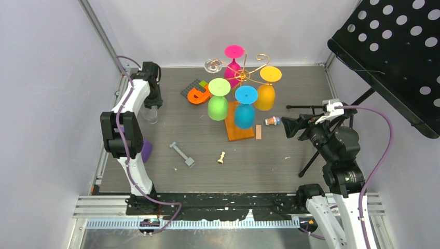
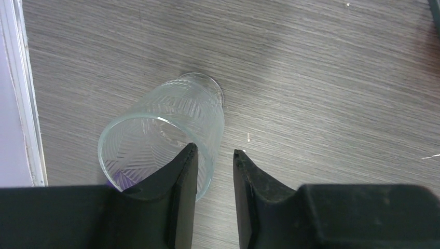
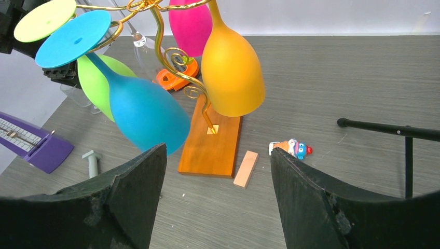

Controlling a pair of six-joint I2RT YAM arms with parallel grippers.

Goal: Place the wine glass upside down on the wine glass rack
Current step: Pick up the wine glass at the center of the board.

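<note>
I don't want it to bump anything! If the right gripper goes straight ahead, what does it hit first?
Probably the blue glass hanging on the rack. The orange glass hangs close beside, but depth is hard to judge.

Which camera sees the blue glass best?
The right wrist view: the blue glass hangs upside down on the rack, close and large, base to bowl. The top view shows it small, from above. The left wrist view misses it.
</note>
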